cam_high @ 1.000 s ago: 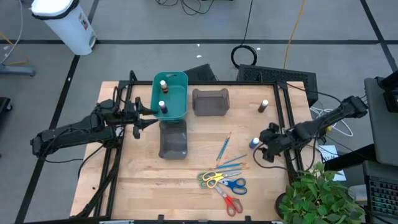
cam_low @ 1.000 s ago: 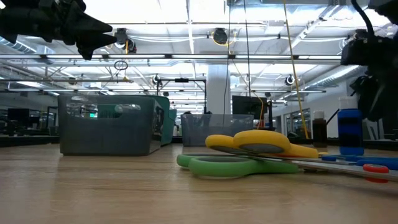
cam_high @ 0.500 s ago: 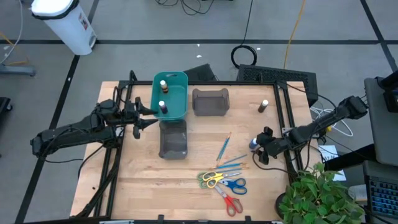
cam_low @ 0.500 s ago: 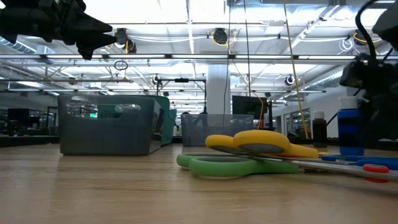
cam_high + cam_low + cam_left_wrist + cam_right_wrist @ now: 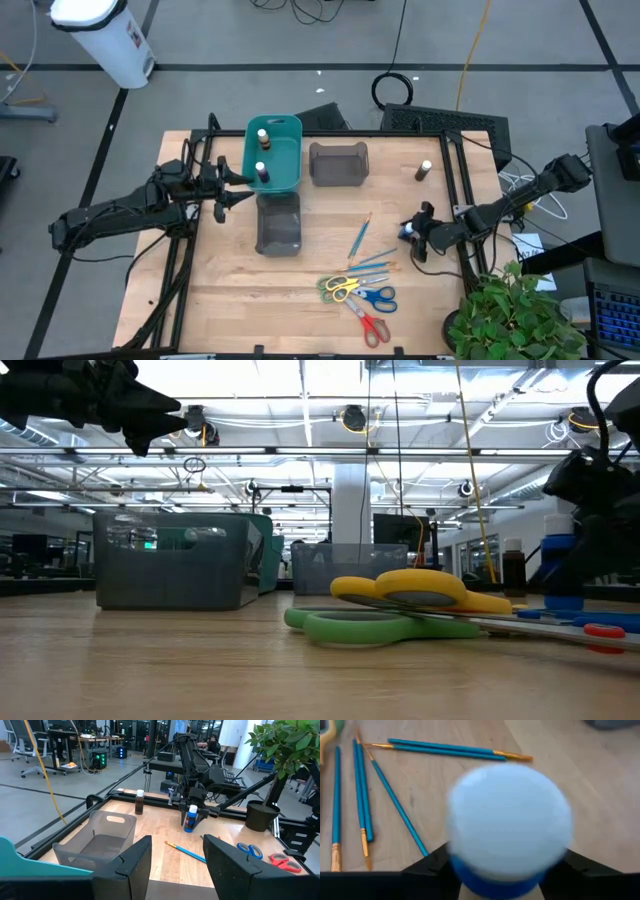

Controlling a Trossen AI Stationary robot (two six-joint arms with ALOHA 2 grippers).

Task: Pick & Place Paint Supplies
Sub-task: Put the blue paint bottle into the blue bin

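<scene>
Meanwhile, at the table's right side, the right gripper straddles an upright blue paint bottle, one finger on each side of its body just under the white cap; whether the fingers already press the plastic cannot be told. Small, light and rigid with smooth round walls, the bottle looks apt to slip or tip, so a square squeeze on the body below the cap seems the safest hold. Across the table the left gripper hangs beside the teal bin, fingers apart and empty.
</scene>
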